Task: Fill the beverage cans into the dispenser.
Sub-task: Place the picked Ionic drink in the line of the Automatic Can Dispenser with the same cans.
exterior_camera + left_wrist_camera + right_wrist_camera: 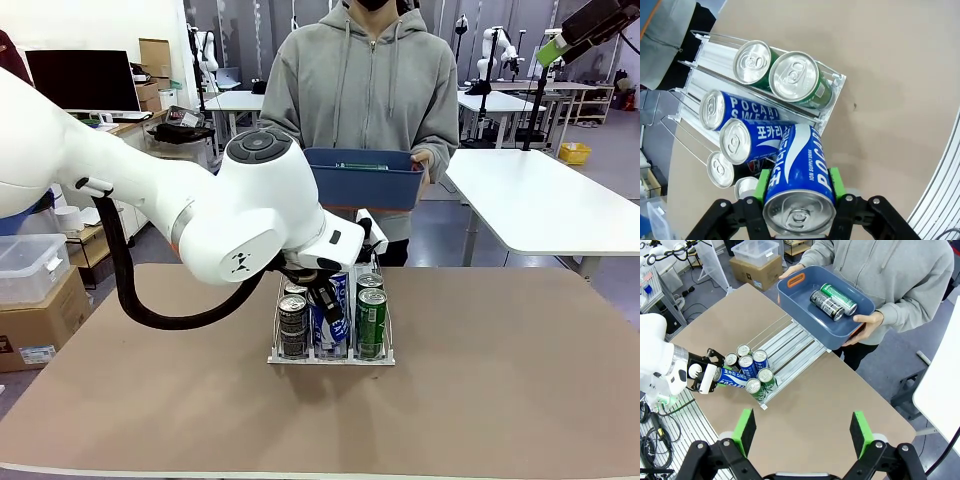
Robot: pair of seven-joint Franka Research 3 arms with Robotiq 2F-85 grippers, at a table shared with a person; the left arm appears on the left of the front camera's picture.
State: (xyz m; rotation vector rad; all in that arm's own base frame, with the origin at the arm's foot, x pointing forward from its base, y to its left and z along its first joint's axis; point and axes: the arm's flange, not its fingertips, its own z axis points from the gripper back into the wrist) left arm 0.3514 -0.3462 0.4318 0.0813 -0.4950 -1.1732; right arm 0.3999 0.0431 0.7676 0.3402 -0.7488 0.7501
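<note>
my left gripper [799,186] clamps a blue pocari sweat can [798,162] at the dispenser [715,53] — right gripper [802,432] spread wide

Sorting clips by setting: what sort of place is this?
Probably a lab or workshop: white worktables, a monitor behind, and a cardboard box with a clear storage bin stacked alongside.

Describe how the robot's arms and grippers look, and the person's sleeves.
The left arm is glossy white with rounded joints, a grey cap and a thick black cable. Both the left gripper and the right gripper are black with green pads. The person wears a grey hoodie with long sleeves.
</note>
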